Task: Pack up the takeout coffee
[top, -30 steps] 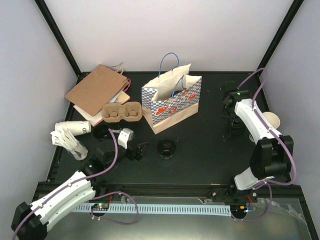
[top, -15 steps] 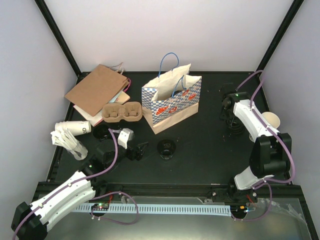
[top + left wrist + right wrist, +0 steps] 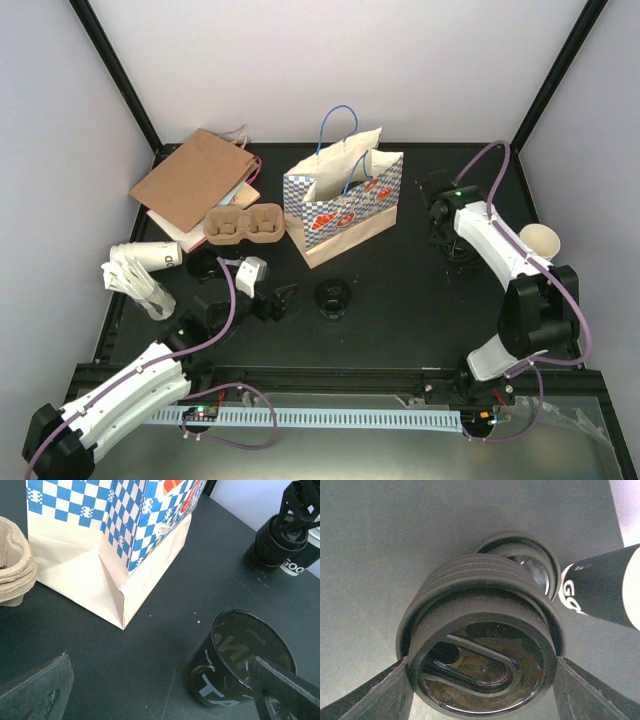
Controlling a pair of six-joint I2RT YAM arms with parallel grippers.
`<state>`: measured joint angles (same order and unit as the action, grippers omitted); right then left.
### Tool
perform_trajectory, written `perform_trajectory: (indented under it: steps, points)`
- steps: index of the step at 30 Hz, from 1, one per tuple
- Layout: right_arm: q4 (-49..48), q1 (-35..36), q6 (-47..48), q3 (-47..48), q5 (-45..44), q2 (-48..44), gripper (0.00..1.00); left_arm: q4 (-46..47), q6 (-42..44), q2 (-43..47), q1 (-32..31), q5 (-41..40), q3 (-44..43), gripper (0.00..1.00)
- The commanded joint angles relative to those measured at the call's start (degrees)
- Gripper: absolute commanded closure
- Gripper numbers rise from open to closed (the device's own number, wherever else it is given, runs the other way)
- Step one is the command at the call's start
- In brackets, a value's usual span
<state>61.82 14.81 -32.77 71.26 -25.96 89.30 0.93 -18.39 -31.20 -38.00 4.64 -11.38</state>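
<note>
Left claw (image 3: 160, 658) spread wide, empty, low over table (image 3: 165, 605). Coffee cup (image 3: 240, 665) stands outside checked bag (image 3: 100, 520), in front of it, just beside one left finger. Right claw (image 3: 481, 663) clamped on lid stack (image 3: 480, 595), next to black cup (image 3: 605, 590).

One checked paper bag (image 3: 343, 205), one brown paper bag (image 3: 195, 178), one pulp cup carrier (image 3: 243, 224), one stack of black lids (image 3: 480, 610), one dark cup (image 3: 332, 297) and one cream-lined cup (image 3: 540, 238) are counted.
</note>
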Motion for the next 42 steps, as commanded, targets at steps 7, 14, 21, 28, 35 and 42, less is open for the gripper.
perform_trajectory:
  steps: [7,14,21,28,35,42]
  points:
    - [5.2,9.2,-4.9,-4.6,6.4,-10.5,0.27,1.8,0.6,-0.2,-0.3,-0.5,-0.1,0.01]
    - [6.4,9.1,-6.2,-9.5,16.8,-16.8,0.27,1.7,0.6,-0.1,-0.4,-0.3,-0.1,0.01]
    - [10.1,9.1,-14.1,-14.3,13.8,-21.0,0.25,1.6,0.6,-0.1,-0.4,-0.6,-0.1,0.01]
    - [11.9,10.0,-16.1,-12.5,15.9,-18.5,0.29,1.9,0.7,-0.5,-0.4,-0.8,-0.2,0.01]
    - [11.8,9.5,-16.5,-12.7,14.3,-20.8,0.26,1.9,0.7,-0.6,-0.4,-1.0,-0.1,0.01]
    - [7.8,8.9,-16.0,-18.0,20.5,-19.1,0.28,1.9,0.6,-0.9,-0.4,-1.0,-0.2,0.01]
